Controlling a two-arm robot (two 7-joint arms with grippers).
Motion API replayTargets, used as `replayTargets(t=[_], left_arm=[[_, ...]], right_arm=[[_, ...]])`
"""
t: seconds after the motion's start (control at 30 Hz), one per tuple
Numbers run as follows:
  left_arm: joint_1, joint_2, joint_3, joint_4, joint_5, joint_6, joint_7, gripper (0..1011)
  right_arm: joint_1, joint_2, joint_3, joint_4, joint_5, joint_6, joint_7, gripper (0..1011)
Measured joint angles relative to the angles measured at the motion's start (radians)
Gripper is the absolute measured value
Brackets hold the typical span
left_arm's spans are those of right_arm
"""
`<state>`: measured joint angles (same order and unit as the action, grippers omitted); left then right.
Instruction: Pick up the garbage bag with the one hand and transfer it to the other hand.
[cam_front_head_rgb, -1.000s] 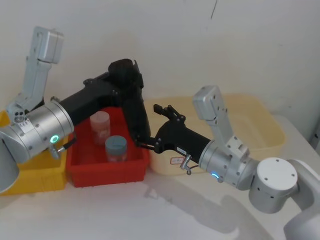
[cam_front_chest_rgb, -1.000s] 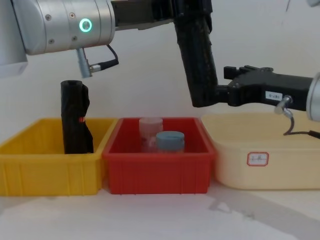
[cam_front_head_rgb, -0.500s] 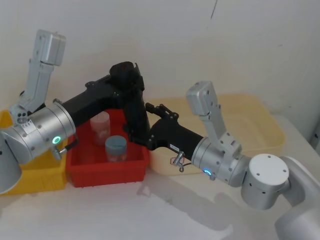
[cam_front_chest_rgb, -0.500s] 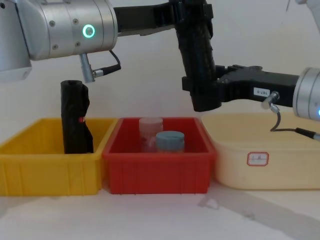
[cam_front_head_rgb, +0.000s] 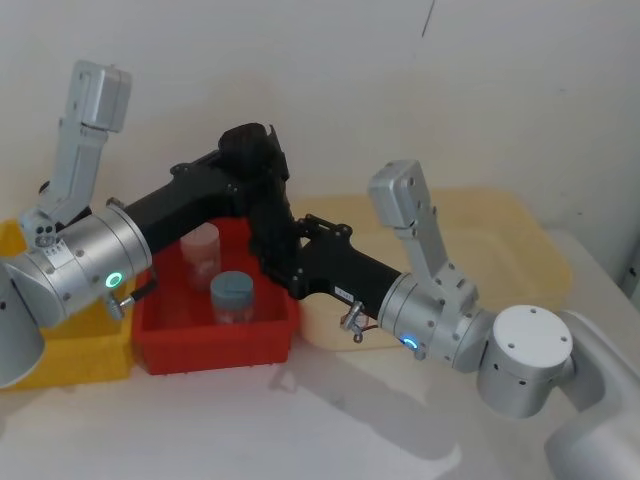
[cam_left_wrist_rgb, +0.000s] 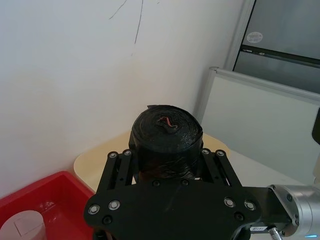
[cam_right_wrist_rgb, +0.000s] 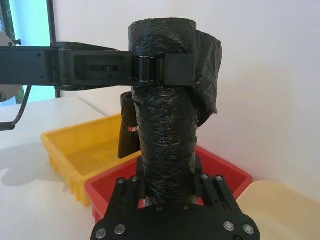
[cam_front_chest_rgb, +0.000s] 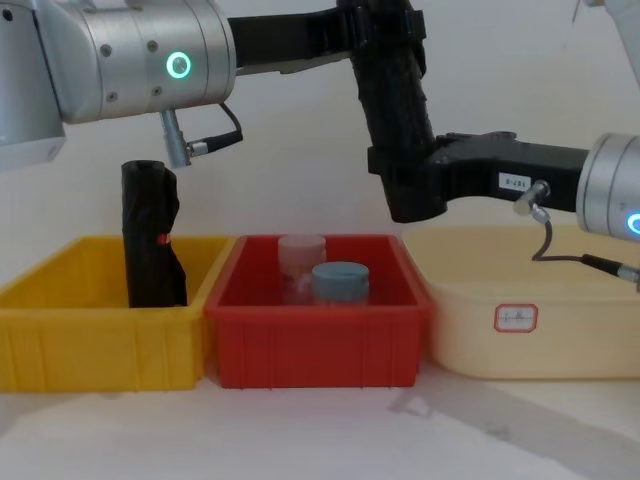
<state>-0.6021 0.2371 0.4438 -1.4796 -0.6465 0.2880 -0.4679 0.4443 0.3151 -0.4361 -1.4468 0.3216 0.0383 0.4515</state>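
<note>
Clamping one garbage bag (cam_front_chest_rgb: 395, 110), the left gripper (cam_front_chest_rgb: 385, 35) hangs above the right gripper (cam_front_chest_rgb: 405, 180), which is closing around the bag's lower end.

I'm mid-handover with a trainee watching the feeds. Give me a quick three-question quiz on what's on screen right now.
1. True or false: the left gripper grips the garbage bag near its upper end.
2. Where is the right gripper? A: at the bag's lower end. B: at the bag's very top. C: far off from the bag.
3. Fill in: the blue-lidded jar stands in the ___ bin.
Key: 1 true; 2 A; 3 red.
</note>
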Motion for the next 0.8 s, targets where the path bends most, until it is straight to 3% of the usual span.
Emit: replayTargets(t=[0.17, 0.27, 0.4, 0.73, 0.8], left_arm=[[0.000, 0.000, 0.000, 0.001, -0.001, -0.001, 0.000, 544], [-0.001, 0.000, 0.001, 0.002, -0.001, -0.001, 0.000, 597], [-0.001, 0.000, 0.001, 0.002, -0.001, -0.001, 0.000, 739], [0.006, 0.001, -0.002, -0.004, -0.008, -0.002, 0.002, 991], [0.014, 0.004, -0.007, -0.012, -0.013, -0.003, 0.006, 1001]], right_arm=[[0.001, 0.000, -0.001, 0.001, 0.001, 0.000, 0.000, 497], [0.001, 0.000, -0.001, 0.001, 0.004, 0.001, 0.000, 497], [0.001, 0.001, 0.001, -0.001, 0.010, 0.001, -0.001, 497], [0.006, -0.006, 0.023, -0.004, 0.028, 0.010, -0.031, 496], [0.011, -0.008, 0.030, 0.000, 0.031, 0.015, -0.040, 497]])
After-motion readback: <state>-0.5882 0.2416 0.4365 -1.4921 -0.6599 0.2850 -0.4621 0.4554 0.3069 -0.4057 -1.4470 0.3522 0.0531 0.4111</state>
